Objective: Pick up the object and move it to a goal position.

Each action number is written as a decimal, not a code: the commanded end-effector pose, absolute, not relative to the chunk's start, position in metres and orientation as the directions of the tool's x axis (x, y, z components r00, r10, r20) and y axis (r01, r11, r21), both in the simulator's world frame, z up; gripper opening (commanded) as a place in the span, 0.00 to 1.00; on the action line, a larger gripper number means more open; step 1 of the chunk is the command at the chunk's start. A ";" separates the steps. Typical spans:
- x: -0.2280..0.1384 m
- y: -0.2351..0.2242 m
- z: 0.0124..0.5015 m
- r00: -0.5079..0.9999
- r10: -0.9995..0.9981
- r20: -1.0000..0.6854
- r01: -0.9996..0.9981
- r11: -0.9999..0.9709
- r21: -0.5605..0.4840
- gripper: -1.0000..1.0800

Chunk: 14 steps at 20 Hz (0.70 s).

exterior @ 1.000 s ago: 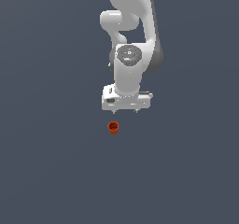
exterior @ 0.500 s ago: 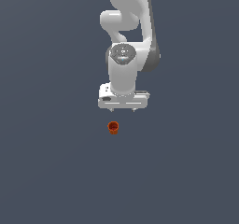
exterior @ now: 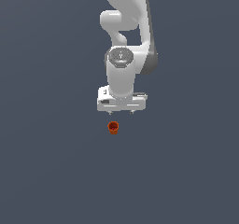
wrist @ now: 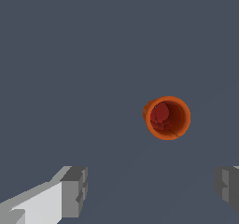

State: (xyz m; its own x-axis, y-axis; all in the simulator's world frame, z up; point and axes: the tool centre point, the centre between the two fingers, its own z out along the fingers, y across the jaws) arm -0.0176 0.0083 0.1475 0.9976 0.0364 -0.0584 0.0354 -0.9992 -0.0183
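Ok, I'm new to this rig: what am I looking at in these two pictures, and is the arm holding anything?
The white machine is a single robot arm in a simulation. The exterior view comes from a camera off the arm and shows the whole scene. The wrist view comes from a camera mounted on the arm's wrist, looking down past its end effector. In that view the two grey blocks are its fingers, set wide apart, so it is open and holds nothing. On the plain grey surface stands one thing: a small orange-red cup, seen from above with its mouth open. The end effector hangs above it, not touching it. The cup has not yet been picked up.
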 end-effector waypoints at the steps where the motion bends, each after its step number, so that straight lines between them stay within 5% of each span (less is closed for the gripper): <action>1: -0.014 0.004 0.141 0.997 0.062 -0.052 0.062 -0.998 -0.017 0.96; 14: 0.005 -0.026 0.096 0.969 0.248 -0.007 0.248 -0.969 -0.003 0.96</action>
State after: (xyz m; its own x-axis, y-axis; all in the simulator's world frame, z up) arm 0.0035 -0.0237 0.0993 0.9730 0.2303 -0.0117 0.2303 -0.9731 -0.0047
